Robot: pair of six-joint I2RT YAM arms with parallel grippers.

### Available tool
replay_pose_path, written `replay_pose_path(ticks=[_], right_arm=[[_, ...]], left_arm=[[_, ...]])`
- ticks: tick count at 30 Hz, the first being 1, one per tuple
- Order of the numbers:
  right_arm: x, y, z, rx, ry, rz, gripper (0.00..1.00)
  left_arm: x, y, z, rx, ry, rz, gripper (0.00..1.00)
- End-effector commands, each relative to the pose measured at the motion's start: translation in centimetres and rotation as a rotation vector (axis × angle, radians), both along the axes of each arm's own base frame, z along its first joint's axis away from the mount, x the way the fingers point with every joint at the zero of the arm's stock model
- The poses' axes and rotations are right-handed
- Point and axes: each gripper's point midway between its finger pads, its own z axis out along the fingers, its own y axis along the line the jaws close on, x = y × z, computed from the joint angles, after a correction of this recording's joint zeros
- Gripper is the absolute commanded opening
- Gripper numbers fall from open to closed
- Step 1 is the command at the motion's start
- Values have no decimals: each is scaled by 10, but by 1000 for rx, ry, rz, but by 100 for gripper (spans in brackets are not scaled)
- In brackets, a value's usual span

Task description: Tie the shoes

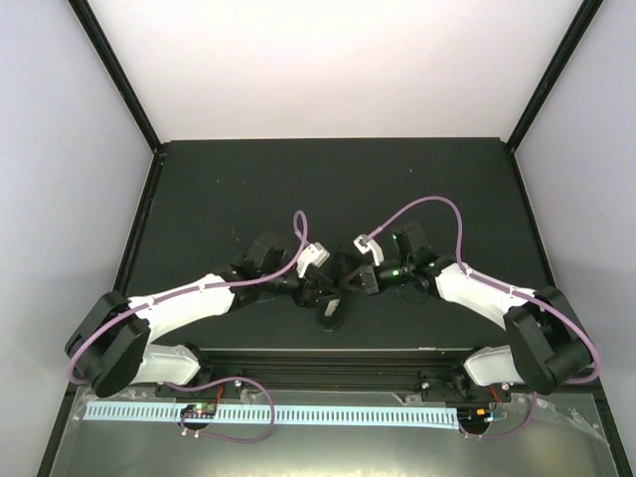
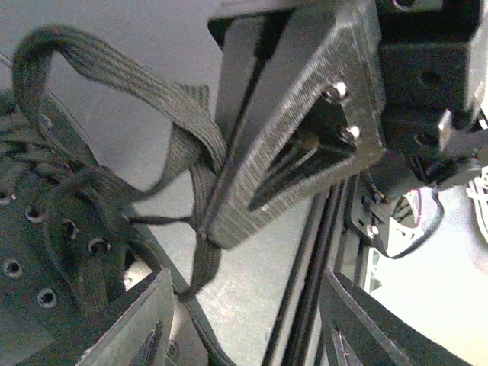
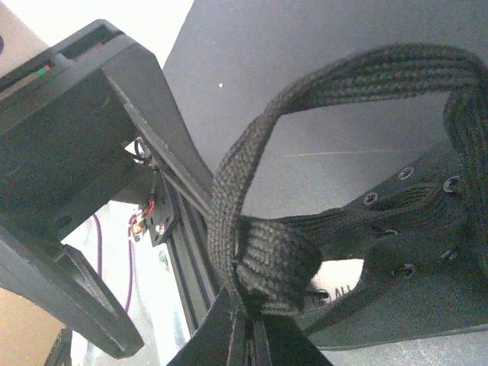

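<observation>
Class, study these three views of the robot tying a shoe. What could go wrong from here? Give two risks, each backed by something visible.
1. The right gripper pinches the lace only at its fingertips. A hard pull might let the lace slip out and lose the loop.
2. The left gripper is open and grips nothing, so the same pull could drag the shoe instead of tightening the lace.

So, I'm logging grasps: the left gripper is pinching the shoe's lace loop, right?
Not quite. The right gripper is the one pinching the shoe's lace loop. The left gripper is open. The right wrist view shows the pinch.
</observation>
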Motion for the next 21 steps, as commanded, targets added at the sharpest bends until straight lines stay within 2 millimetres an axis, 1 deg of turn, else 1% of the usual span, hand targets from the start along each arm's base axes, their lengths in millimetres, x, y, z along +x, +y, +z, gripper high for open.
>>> replay_pose_path(ticks=[1, 4, 7, 10, 13, 15, 18, 19, 21], right_arm=[[2, 3, 14, 30, -7, 2, 2], [3, 3, 14, 29, -8, 0, 2], [4, 4, 16, 33, -11, -2, 2], [5, 4, 16, 32, -11, -6, 2], [6, 5, 16, 33, -12, -6, 2], [7, 5, 16, 33, -12, -6, 2], [7, 5, 15, 30, -8, -8, 2], [8, 5, 15, 26, -6, -14, 2], [11, 2, 15, 17, -6, -34, 4]], left_arm=[[18, -10, 5, -16, -77, 37, 53], [17, -16, -4, 5, -67, 24, 51], [15, -20, -15, 46, -56, 13, 45], [13, -23, -17, 48, -58, 5, 40], [11, -24, -18, 42, -54, 4, 32], [10, -26, -18, 28, -49, 3, 24], [6, -28, -19, 15, -33, -3, 4], [4, -29, -18, 11, -30, -7, 2], [0, -30, -15, -2, -34, -17, 2]])
